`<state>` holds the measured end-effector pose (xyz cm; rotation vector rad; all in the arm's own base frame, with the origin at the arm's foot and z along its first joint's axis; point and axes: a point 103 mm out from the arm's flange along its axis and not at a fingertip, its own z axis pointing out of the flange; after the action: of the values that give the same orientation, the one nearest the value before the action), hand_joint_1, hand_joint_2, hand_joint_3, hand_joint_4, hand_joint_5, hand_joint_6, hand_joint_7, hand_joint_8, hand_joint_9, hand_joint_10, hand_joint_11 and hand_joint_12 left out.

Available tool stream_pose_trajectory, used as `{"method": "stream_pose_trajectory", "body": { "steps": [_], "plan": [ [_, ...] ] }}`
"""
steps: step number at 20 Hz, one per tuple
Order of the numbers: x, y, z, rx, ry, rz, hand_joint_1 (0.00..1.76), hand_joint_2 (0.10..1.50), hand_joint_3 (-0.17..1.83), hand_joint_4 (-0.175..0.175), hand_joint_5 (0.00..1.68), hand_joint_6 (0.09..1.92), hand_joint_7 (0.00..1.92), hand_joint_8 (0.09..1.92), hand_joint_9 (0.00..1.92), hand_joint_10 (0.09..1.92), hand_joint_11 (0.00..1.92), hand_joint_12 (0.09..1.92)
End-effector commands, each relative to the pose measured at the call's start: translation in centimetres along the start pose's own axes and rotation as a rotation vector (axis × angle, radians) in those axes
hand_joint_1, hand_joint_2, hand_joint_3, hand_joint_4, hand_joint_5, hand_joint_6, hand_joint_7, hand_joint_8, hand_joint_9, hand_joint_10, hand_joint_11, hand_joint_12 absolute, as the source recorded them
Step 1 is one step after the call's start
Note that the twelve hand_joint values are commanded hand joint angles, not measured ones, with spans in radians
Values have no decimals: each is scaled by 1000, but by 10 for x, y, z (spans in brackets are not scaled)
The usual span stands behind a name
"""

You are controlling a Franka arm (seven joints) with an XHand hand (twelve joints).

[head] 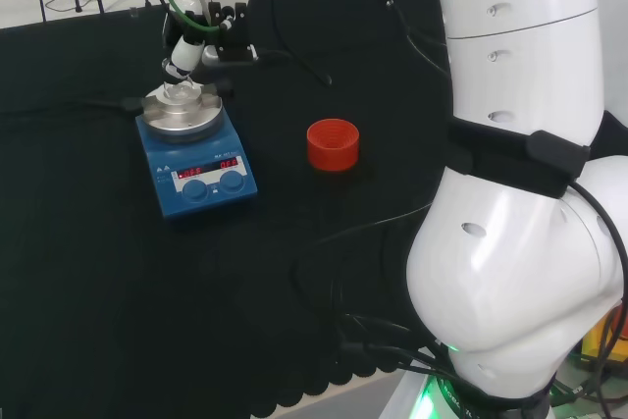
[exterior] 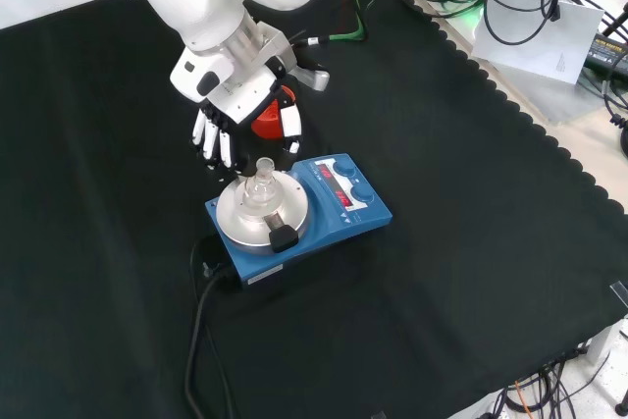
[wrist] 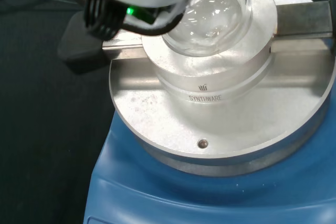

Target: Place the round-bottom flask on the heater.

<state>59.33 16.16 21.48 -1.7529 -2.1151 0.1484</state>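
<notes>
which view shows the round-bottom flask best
The wrist view: the round-bottom flask is close and large, its clear bulb seated in the heater's metal block. The front view shows it small, neck up, just below the hand. In the head view it is a faint glint on the plate.

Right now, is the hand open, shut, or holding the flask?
Hand: mostly closed, fingers pointing down at the flask's neck, holding it. The flask sits in the block on the heater.
</notes>
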Motion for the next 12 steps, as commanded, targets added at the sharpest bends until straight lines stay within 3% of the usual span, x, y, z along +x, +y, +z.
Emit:
{"method": "stream_pose_trajectory", "body": {
  "steps": [1, 3, 5, 8, 12],
  "plan": [
    [-1, 1, 1, -8, 3, -4, 1086, 797, 586, 68, 1043, 1035, 542, 654, 787, 541, 524, 1245],
    [-1, 1, 1, -5, 4, -3, 1053, 728, 622, -12, 871, 982, 516, 661, 760, 562, 507, 1249],
    [0, 0, 0, 1, 0, 0, 1027, 642, 713, -49, 706, 939, 483, 670, 725, 584, 475, 1266],
    [0, -1, 0, 13, -6, 9, 1003, 586, 751, -63, 507, 808, 431, 684, 676, 616, 430, 1286],
    [-3, -6, -2, 7, -5, 7, 982, 555, 747, -69, 401, 567, 381, 703, 628, 661, 381, 1303]
  ]
}}
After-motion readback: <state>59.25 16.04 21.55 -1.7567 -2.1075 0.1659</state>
